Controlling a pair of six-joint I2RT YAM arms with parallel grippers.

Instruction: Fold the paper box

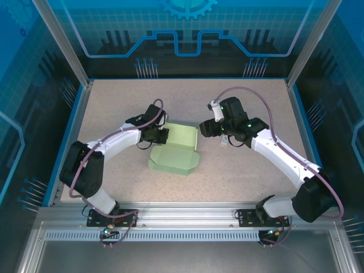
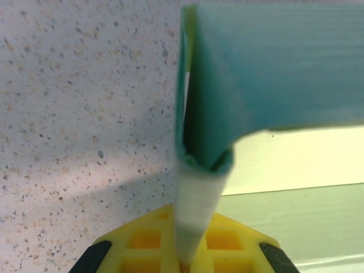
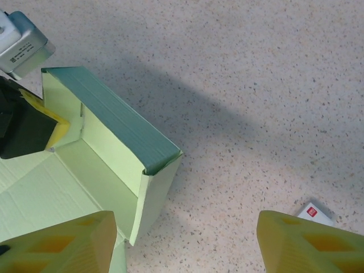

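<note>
The big speckled table [image 1: 239, 170] holds everything. The paper box [image 1: 175, 152] lies near the middle of it. The box is light green and half made. Some walls stand up, and a flat part lies toward 6 o'clock.

The left hand [image 1: 161, 135] is at the box's 10 o'clock corner. It is pressed together, pinching a thin wall of the box.

The right hand [image 1: 206, 128] is at the box's 2 o'clock side. Its yellow fingers [image 3: 62, 244] are spread wide and hold nothing. One finger is just beside a box corner.

A tiny white card [image 3: 314, 213] with a red mark lies on the table near the other finger.
</note>
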